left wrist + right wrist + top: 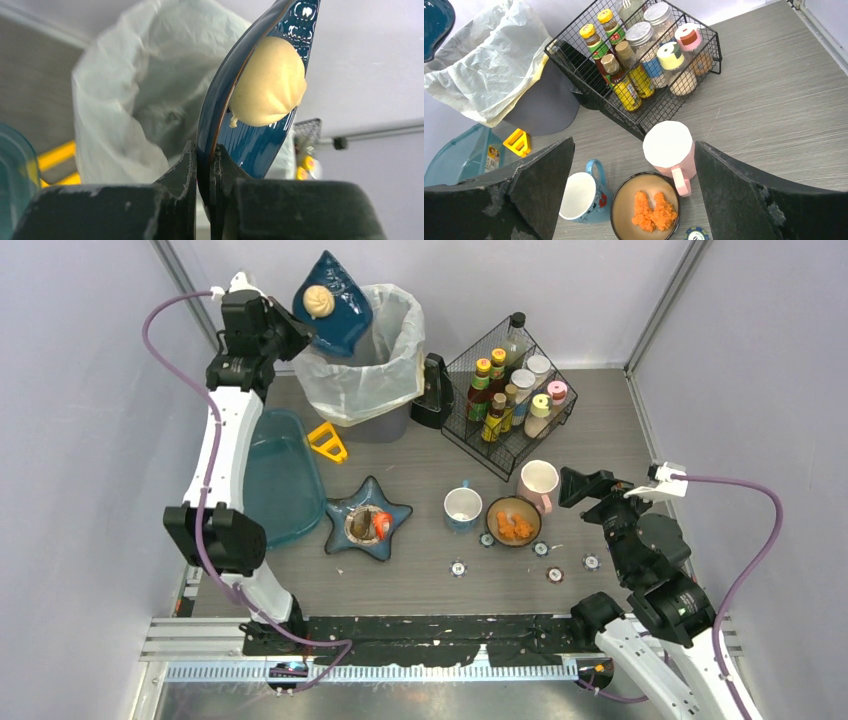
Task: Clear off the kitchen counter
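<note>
My left gripper [290,335] [204,155] is shut on the rim of a dark blue leaf-shaped plate [340,320] [255,145]. It holds the plate steeply tilted above the lined waste bin [375,415], and a pale dumpling [318,301] [270,82] still clings to the plate. My right gripper [575,487] [634,145] hangs open over the kitchen counter [620,440], above a pink mug [669,150], a brown bowl [624,212] of orange food and a blue mug [579,197]. A blue star plate [367,525] with scraps lies on the counter.
A teal tub [280,475] stands at the left beside a yellow tool [327,443]. The black wire rack [505,395] of bottles and jars is at the back right, with a black object [433,390] next to the bin. Several small chips [457,567] lie near the front.
</note>
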Robot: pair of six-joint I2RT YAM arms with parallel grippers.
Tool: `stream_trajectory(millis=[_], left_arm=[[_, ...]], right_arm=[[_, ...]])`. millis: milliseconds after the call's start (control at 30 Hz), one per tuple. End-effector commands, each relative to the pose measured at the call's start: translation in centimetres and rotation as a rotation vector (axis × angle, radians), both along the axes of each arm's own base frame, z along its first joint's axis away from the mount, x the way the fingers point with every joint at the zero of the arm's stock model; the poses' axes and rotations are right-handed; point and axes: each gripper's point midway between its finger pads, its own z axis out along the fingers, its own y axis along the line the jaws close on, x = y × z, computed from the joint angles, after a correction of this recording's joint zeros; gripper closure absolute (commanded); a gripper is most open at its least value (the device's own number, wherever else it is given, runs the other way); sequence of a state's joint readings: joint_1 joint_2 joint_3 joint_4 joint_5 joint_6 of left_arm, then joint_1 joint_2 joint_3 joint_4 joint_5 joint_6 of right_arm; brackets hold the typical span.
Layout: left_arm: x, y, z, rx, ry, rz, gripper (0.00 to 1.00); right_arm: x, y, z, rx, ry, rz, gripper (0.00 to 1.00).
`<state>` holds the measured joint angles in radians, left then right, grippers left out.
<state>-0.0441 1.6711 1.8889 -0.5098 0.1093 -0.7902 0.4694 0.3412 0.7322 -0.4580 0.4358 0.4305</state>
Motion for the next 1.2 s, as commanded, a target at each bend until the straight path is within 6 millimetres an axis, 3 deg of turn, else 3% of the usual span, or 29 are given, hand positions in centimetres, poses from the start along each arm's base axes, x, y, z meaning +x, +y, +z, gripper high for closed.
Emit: stream_trajectory(millis=[0, 167, 400, 600, 833, 933, 1067, 1133, 1167], left_arm=[[2.3, 2.1, 11.6, 0.253, -0.45, 0.052, 1.0], [4.9, 1.9, 11.5, 0.563, -0.517, 0.053, 1.0], [5.3, -0.2, 12.4, 0.989, -0.569, 0.079, 1.0], [4.5, 0.5, 13.1, 1.007, -0.542, 0.142, 1.0], [0.4, 2.7, 15.3, 0.911, -0.542, 0.235, 1.0], [-2.2, 4.7, 15.2, 0.81, -0.508, 0.271, 1.0], [-5.9, 7.7, 13.2, 0.55, -0.451, 0.305, 1.0], [-7.6, 9.1, 10.4, 0.464, -0.399, 0.32, 1.0], [-9.3, 10.8, 10.1, 0.429, -0.389, 0.36, 1.0]], right_arm=[[0.0, -1.1, 1.9, -0.025, -0.032, -0.048, 0.05], [0.2, -1.3, 1.9, -0.042, -0.027, -0.06, 0.05], [0.1, -1.9, 2.1, -0.078, -0.025, -0.086, 0.05], [-0.4, -2.9, 2.3, -0.096, -0.044, -0.119, 0.05], [-1.5, -4.4, 2.5, -0.112, -0.072, -0.173, 0.05], [-2.1, -5.4, 2.4, -0.106, -0.08, -0.211, 0.05], [-2.7, -6.0, 1.9, -0.09, -0.093, -0.234, 0.05], [-2.9, -6.2, 1.5, -0.077, -0.1, -0.239, 0.05], [-2.9, -6.2, 1.3, -0.073, -0.101, -0.241, 0.05]])
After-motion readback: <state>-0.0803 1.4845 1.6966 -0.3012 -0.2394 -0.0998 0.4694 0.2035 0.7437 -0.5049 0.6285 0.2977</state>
